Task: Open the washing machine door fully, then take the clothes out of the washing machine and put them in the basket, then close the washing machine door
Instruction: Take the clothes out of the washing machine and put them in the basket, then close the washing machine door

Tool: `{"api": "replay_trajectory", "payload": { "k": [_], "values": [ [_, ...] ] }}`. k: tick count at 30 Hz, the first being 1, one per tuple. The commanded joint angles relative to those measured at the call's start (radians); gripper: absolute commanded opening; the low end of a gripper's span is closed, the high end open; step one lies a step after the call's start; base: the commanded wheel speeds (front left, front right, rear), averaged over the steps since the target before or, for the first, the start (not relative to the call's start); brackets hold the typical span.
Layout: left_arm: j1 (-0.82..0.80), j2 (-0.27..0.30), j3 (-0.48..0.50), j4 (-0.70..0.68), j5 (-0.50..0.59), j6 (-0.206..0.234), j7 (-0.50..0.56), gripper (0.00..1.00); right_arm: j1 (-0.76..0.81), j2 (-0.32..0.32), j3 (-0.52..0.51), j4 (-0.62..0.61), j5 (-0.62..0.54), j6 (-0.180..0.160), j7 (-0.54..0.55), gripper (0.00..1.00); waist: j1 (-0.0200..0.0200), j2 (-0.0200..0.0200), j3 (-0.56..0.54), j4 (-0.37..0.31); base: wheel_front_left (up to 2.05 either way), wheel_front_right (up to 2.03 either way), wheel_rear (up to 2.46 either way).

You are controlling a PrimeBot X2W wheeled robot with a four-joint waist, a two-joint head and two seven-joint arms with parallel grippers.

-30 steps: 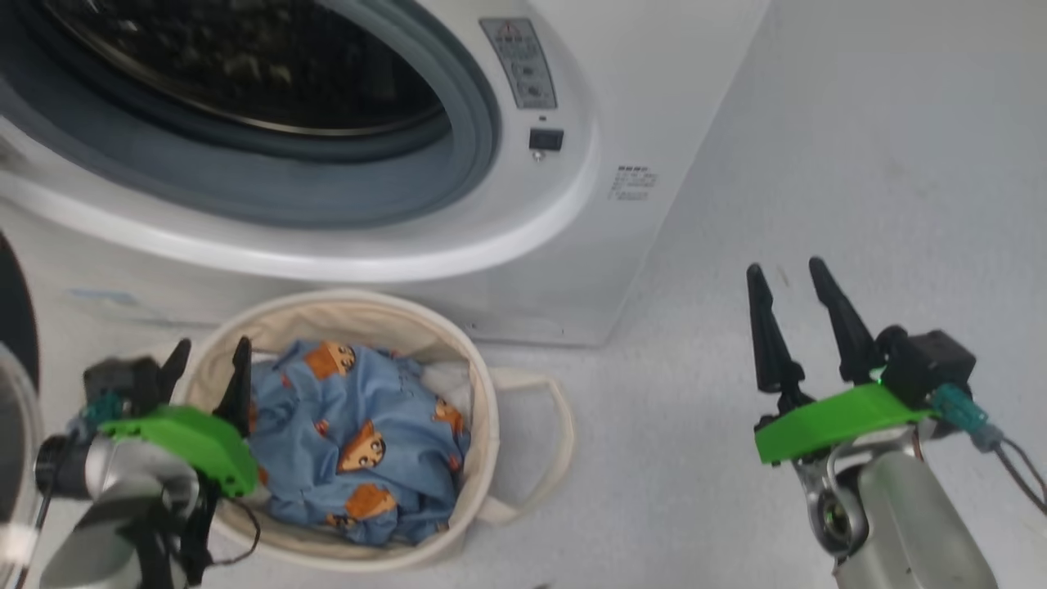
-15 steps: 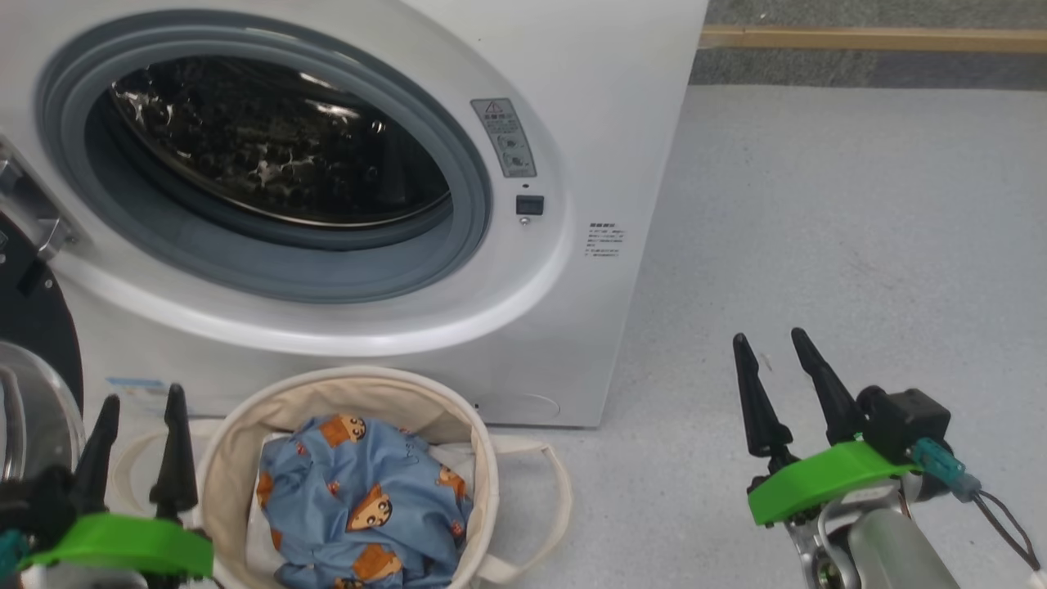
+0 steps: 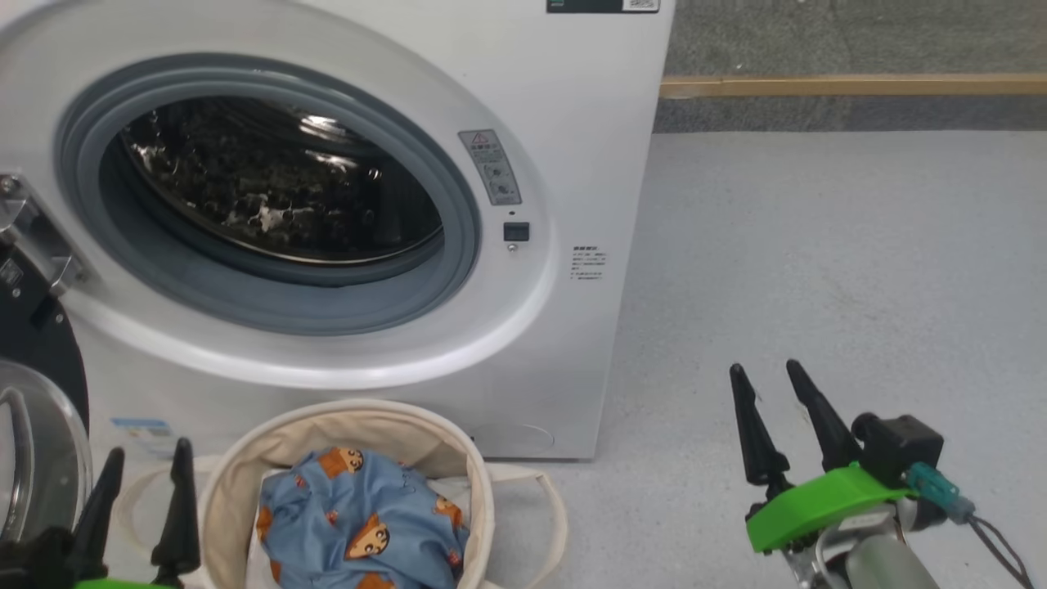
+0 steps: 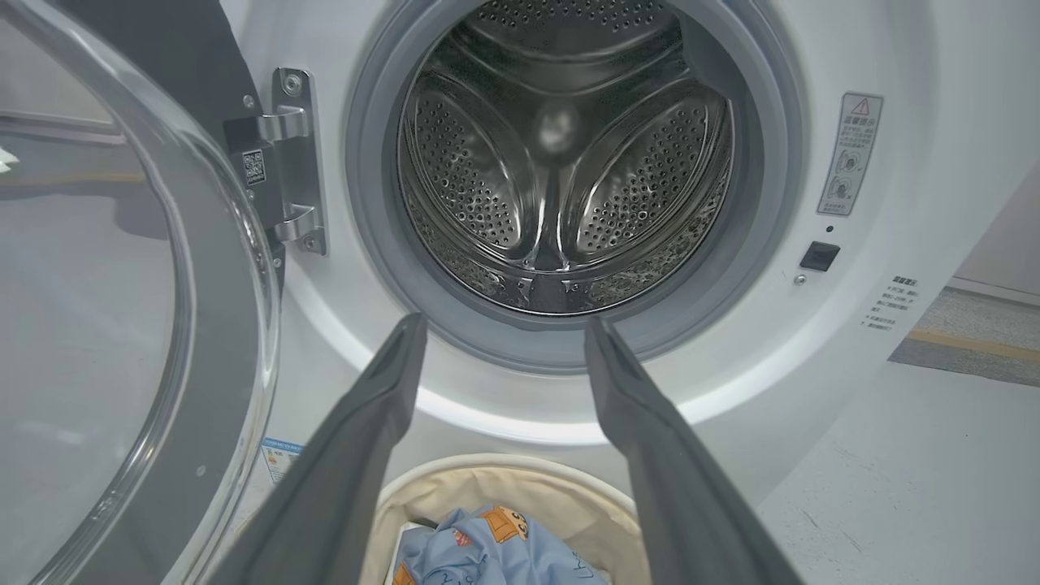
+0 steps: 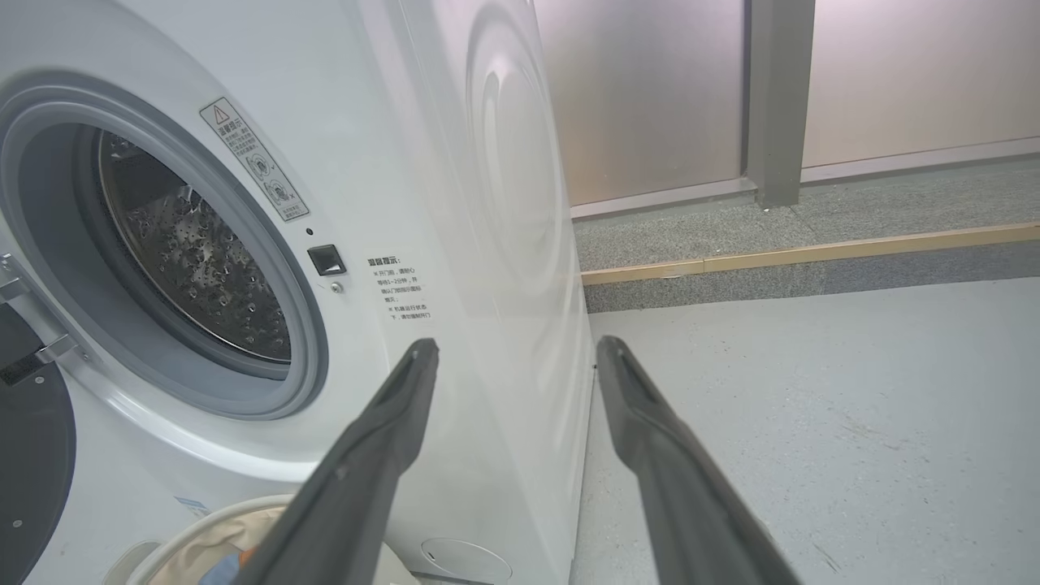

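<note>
The white washing machine (image 3: 572,123) stands with its steel drum (image 4: 561,154) bare inside the grey rubber ring. Its door (image 3: 33,425) hangs swung wide at the left edge, glass bowl (image 4: 89,325) and black rim facing out. The blue bear-print clothes (image 3: 360,523) lie bunched in the cream basket (image 3: 343,425) on the floor below the opening. My left gripper (image 3: 147,462) is open, just left of the basket, holding nothing. My right gripper (image 3: 769,376) is open over the floor right of the machine, with nothing in it.
Grey floor (image 3: 834,270) stretches to the right of the machine. A wooden strip (image 3: 851,84) edges a raised grey step at the back, with pale wall panels (image 5: 650,89) behind. The basket's loop handle (image 3: 540,507) lies on the floor at its right.
The head camera has tilted up, so the machine and basket sit lower in view. My left gripper has drawn back from over the basket to its left side. The right gripper stays open.
</note>
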Motion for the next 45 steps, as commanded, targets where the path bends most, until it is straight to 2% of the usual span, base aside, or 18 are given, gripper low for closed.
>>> {"api": "replay_trajectory", "payload": {
  "k": [1,9,45],
  "values": [
    [-0.024,0.036,0.06,-0.04,-0.01,0.008,0.005,1.0,-0.011,0.003,0.029,-0.027,0.006,0.0,-0.012,1.0,0.0001,-0.0001,-0.006,-0.009,0.0,0.0,0.0],
    [-0.012,0.055,0.068,-0.029,-0.025,0.007,0.029,1.0,-0.016,0.004,0.036,-0.04,-0.007,0.0,-0.012,1.0,0.0001,-0.0001,-0.005,-0.016,0.0,0.0,0.0],
    [-0.029,0.063,0.025,0.016,-0.021,0.006,0.011,1.0,-0.007,0.004,0.02,-0.052,-0.02,0.0,-0.012,1.0,0.0001,-0.0001,-0.009,0.001,-0.12,0.1,0.02]
  ]
}}
